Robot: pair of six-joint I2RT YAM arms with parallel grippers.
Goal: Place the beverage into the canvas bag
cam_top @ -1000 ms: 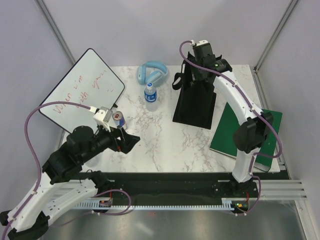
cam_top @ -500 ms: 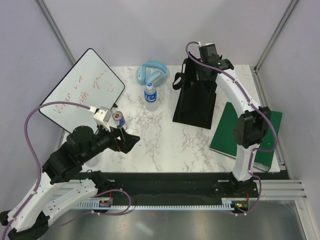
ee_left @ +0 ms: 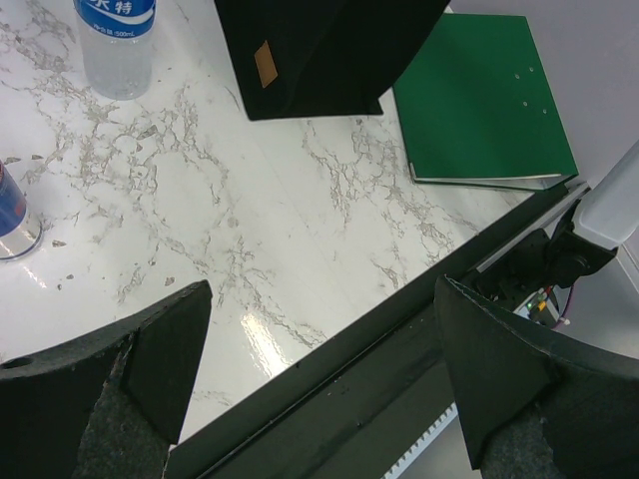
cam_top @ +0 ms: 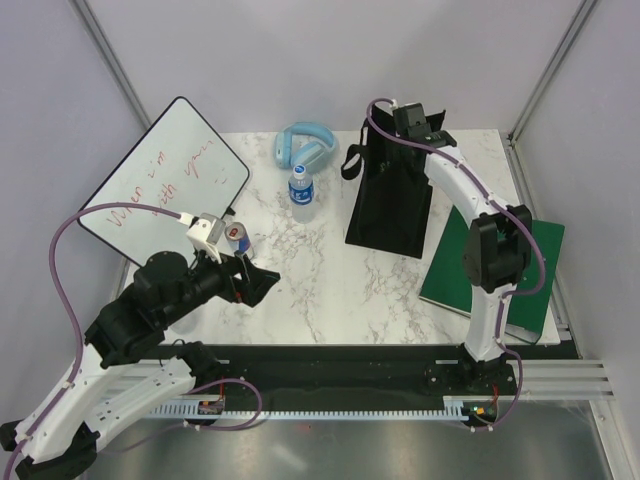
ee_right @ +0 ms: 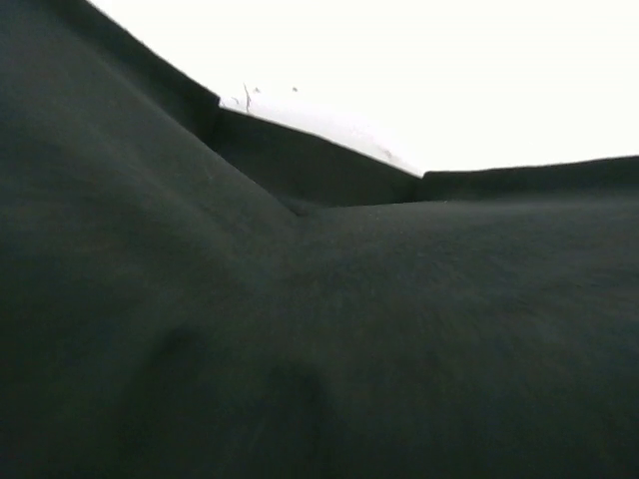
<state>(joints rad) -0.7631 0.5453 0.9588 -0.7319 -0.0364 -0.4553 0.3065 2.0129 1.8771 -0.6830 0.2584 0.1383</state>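
A red and blue drink can [cam_top: 238, 238] stands on the marble table by my left wrist; its edge shows in the left wrist view [ee_left: 12, 215]. A clear water bottle [cam_top: 301, 186] with a blue label stands further back and shows in that view too [ee_left: 116, 45]. The tall black canvas bag [cam_top: 390, 200] stands at the back right. My left gripper [cam_top: 255, 285] is open and empty, high over the table. My right gripper [cam_top: 402, 132] is at the bag's top rim. Its wrist view shows mostly black fabric [ee_right: 319, 299], and its fingers are hidden.
A whiteboard [cam_top: 165, 175] with red writing leans at the back left. Blue headphones [cam_top: 305, 145] lie behind the bottle. A flat green book [cam_top: 490, 265] lies right of the bag and shows in the left wrist view [ee_left: 479, 100]. A black rail runs along the table's near edge.
My right wrist has shifted down at the bag's top, and the bag's handle has moved with it. The left arm, can and bottle have not moved.
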